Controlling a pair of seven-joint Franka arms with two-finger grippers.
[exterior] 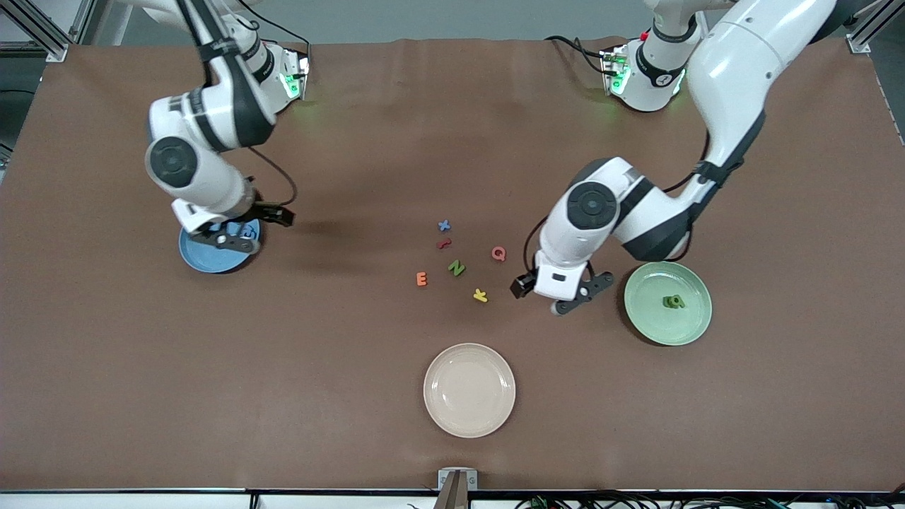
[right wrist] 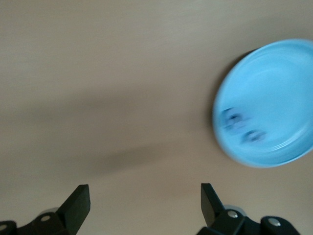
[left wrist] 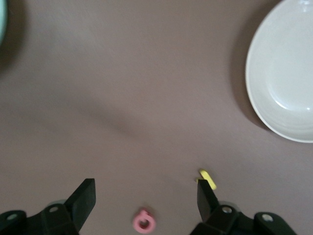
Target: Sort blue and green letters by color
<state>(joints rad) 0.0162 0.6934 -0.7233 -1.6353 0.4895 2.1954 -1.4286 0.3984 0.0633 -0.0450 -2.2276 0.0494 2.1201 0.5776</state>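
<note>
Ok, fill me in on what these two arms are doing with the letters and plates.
They are sorting foam letters by color. The right gripper hangs open beside the blue plate, which already holds blue letters. The left gripper is open and empty above the table between the green plate, which holds green letters, and the loose pile. A blue X and a green N are unsorted. The white plate holds nothing.
</note>
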